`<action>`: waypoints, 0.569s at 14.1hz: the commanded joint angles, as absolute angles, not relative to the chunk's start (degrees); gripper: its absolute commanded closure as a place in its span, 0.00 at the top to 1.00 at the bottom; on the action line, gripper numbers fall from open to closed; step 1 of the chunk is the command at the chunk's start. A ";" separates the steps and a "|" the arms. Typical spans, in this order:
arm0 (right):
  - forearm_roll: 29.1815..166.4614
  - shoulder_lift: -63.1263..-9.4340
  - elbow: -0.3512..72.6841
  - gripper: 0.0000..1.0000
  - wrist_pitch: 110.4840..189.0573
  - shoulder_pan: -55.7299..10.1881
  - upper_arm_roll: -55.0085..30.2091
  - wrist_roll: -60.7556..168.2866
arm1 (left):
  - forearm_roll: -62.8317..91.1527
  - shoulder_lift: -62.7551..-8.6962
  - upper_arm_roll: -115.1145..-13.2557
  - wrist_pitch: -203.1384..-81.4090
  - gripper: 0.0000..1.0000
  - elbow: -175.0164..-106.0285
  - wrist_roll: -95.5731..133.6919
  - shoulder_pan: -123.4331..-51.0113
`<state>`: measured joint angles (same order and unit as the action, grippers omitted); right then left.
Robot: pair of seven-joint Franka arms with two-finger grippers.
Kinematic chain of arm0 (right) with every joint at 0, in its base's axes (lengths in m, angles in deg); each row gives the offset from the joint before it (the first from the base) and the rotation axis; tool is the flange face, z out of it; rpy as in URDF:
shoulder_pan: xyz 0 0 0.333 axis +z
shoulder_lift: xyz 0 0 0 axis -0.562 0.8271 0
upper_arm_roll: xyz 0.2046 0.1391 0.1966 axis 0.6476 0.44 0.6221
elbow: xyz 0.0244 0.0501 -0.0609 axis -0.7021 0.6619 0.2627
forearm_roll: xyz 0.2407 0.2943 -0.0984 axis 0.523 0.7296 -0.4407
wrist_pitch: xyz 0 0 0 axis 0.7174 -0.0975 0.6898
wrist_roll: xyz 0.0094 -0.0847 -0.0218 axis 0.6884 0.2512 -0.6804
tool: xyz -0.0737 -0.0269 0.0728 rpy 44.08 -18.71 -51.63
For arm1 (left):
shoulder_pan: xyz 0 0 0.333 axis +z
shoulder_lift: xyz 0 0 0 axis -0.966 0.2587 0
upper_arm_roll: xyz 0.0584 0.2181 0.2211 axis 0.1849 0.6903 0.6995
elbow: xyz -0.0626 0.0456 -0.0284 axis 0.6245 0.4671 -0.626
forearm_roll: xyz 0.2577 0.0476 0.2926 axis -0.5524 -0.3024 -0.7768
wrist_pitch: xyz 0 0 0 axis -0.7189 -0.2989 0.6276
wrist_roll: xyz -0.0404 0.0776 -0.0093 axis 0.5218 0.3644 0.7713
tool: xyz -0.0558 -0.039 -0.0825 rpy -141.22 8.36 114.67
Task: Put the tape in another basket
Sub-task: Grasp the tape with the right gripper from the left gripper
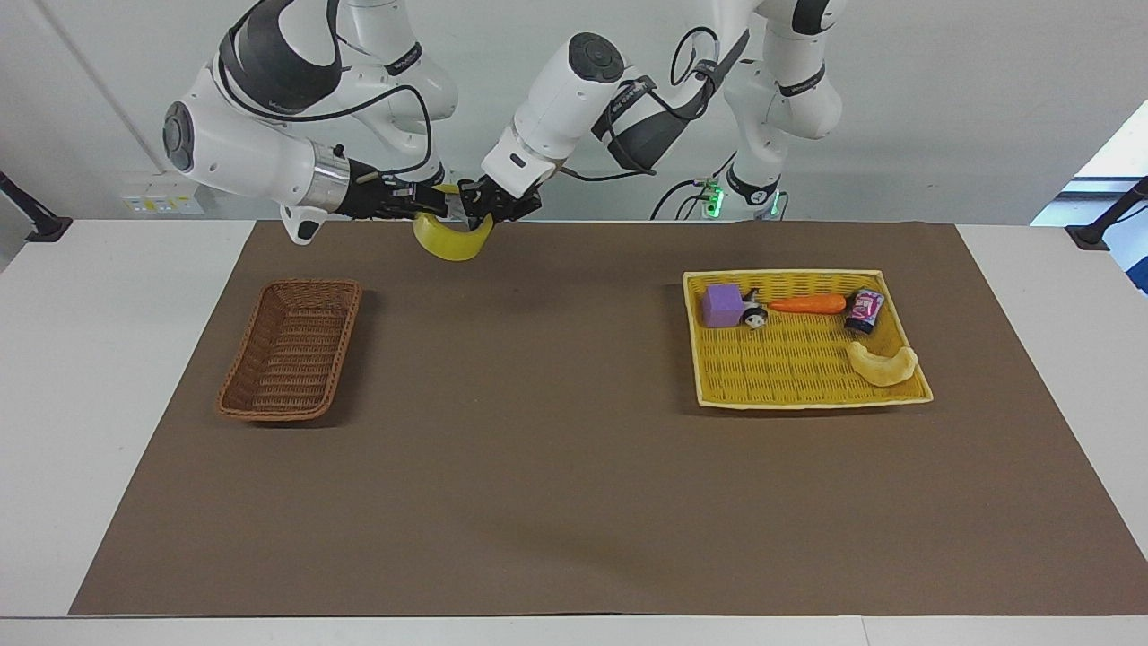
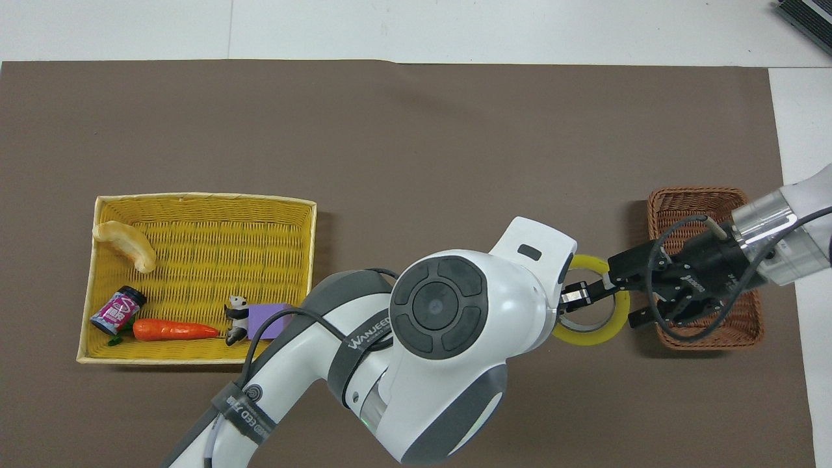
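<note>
The tape (image 1: pixel 453 242) is a yellow ring held up in the air and tilted, over the brown mat beside the wicker basket (image 1: pixel 309 285). My left gripper (image 1: pixel 480 211) is shut on the tape's rim from the yellow tray's side. In the overhead view this gripper is hidden under its own wrist. My right gripper (image 1: pixel 435 202) reaches in from the wicker basket's side and sits at the ring's other rim. From above, the right gripper (image 2: pixel 604 307) overlaps the tape (image 2: pixel 595 335), with the wicker basket (image 2: pixel 695 192) under its wrist.
A yellow tray basket (image 1: pixel 780 272) lies toward the left arm's end of the table. It holds a purple block (image 1: pixel 722 305), a small panda figure (image 1: pixel 755 316), a carrot (image 1: pixel 807 304), a small can (image 1: pixel 865 310) and a pale curved piece (image 1: pixel 883 365). A brown mat (image 1: pixel 538 467) covers the table.
</note>
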<state>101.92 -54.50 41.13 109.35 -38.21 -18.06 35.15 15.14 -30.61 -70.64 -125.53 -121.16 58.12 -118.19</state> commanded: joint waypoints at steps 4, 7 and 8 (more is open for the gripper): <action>102.56 -55.23 41.40 0.00 111.01 -38.85 -18.46 35.13 | 16.54 -32.42 -70.12 -123.87 1.00 -120.97 58.81 -117.98; 102.48 -55.05 41.05 0.00 111.10 -38.85 -18.46 35.22 | 16.53 -35.67 -70.04 -120.00 1.00 -121.50 58.55 -115.97; 102.13 -54.88 40.96 0.00 111.10 -38.85 -18.46 35.22 | 16.53 -36.64 -69.95 -119.21 1.00 -121.50 58.72 -115.18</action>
<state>101.73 -54.51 41.12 110.54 -38.29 -18.60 35.18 15.58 -33.65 -70.21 -122.65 -120.60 58.39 -117.12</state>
